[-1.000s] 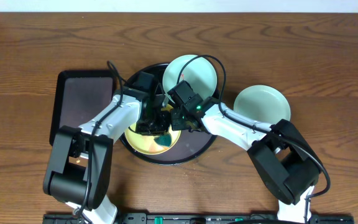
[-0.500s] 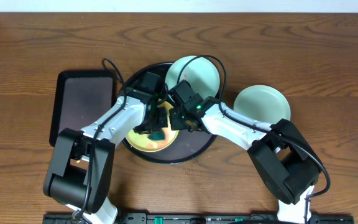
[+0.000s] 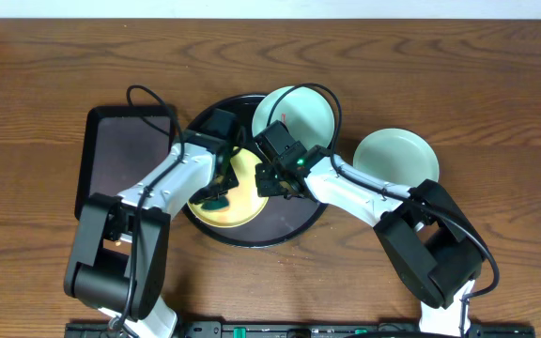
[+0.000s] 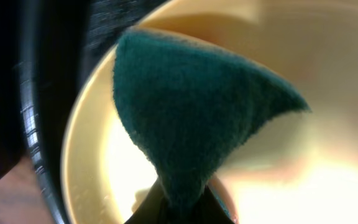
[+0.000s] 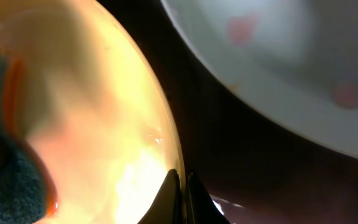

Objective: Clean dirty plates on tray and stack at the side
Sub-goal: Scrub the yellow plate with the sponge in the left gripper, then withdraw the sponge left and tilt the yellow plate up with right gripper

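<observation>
Up close, seemingly pink-spotted mint plate (image 5: 272, 56)

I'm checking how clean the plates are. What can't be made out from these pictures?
The yellow plate: overhead, the left claw covers its left part; in the left wrist view the sponge hides its middle.
The mint plate on the tray: its red spots are blurred in the right wrist view, tiny overhead.
The right claw: whether it grips the yellow rim; clear in its own view, but hidden under its wrist overhead.
</observation>
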`<state>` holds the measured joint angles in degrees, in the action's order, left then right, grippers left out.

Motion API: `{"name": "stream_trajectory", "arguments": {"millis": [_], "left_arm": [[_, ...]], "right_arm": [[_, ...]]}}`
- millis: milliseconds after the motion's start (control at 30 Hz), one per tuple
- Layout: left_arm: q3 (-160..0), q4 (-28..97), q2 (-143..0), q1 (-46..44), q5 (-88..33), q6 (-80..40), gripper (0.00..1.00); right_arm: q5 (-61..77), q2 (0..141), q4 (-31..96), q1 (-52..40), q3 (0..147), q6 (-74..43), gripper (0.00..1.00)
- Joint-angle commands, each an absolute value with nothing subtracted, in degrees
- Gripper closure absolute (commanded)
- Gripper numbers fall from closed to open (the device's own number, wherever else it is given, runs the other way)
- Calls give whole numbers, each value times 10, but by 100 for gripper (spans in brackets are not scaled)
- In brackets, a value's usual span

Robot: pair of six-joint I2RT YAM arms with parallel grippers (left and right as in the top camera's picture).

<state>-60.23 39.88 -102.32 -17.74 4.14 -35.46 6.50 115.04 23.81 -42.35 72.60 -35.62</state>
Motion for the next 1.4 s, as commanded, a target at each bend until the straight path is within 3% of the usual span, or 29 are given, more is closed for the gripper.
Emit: {"name": "stream_trajectory", "arguments": {"millis": [0, 100, 233, 633, 1133, 1367], "left_arm": [[-590, 343, -1041, -178, -192, -168, 93], [-590, 307, -1041, -178, -253, -127, 93], [-590, 272, -1041, -174, -228, -132, 93], [-610, 336, -1041, -126, 68, -299, 93], [-759, 481, -1002, -106, 70, -266, 93], [-790, 492, -937, -37, 71, -253, 93]], "right_arm": [[34, 1153, 245, -418, 730, -357, 99], [34, 1153, 245, -418, 730, -357, 99], [35, 1153, 245, -418, 730, -357, 98], [34, 1153, 245, -418, 730, -357, 99], [35, 1153, 249, -414, 730, -357, 99], [46, 1133, 244, -413, 735, -307, 99]]}}
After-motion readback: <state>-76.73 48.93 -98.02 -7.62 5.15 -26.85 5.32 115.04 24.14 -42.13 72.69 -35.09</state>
